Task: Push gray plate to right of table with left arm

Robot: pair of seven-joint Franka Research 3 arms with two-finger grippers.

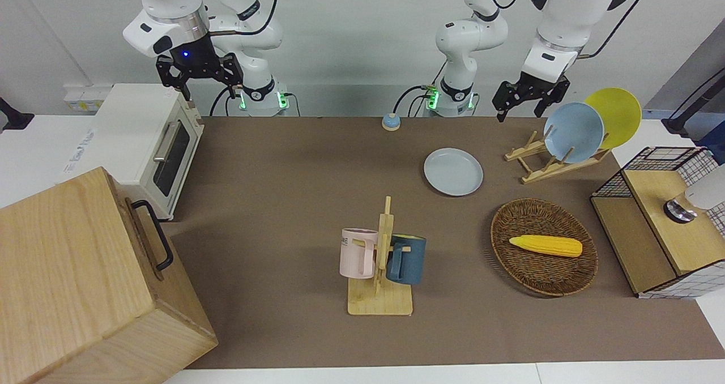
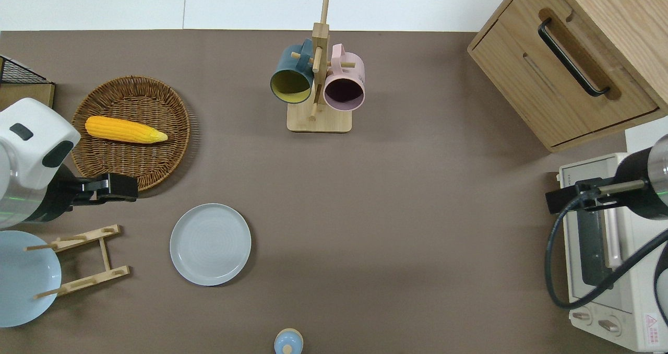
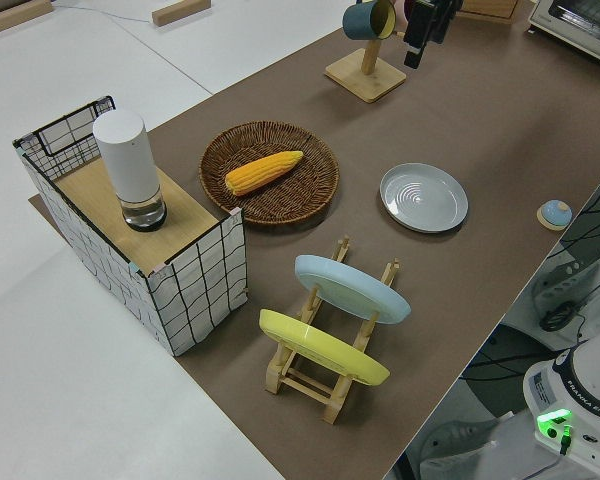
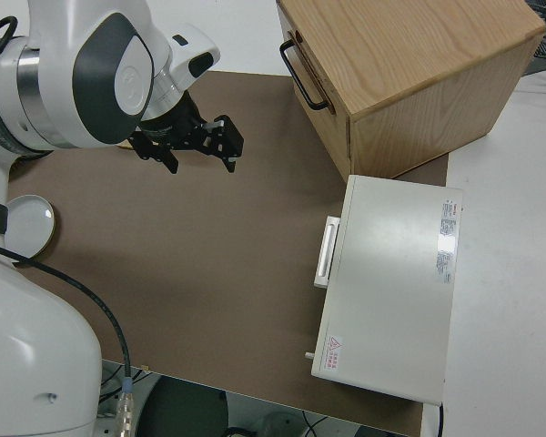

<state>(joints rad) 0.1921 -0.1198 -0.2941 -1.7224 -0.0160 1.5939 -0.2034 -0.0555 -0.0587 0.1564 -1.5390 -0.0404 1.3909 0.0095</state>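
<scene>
**Left gripper open in the air, gray plate untouched**

The left arm (image 1: 558, 27) reaches in from the robots' side with its wrist bent down; its gripper (image 1: 528, 102) hangs with fingers spread and empty, over bare table (image 2: 396, 228) by the basket's (image 2: 156, 155) nearer rim. The right arm is parked, its gripper (image 1: 198, 81) also spread open.

The gray plate (image 2: 210, 244) lies flat on the table, beside the rack (image 2: 83, 262), well apart from the left gripper. Farther out, the basket holds a corn cob (image 2: 125, 129). The rack carries a blue plate (image 3: 352, 288) and a yellow plate (image 3: 323, 348); the overhead view shows only the blue one.
</scene>
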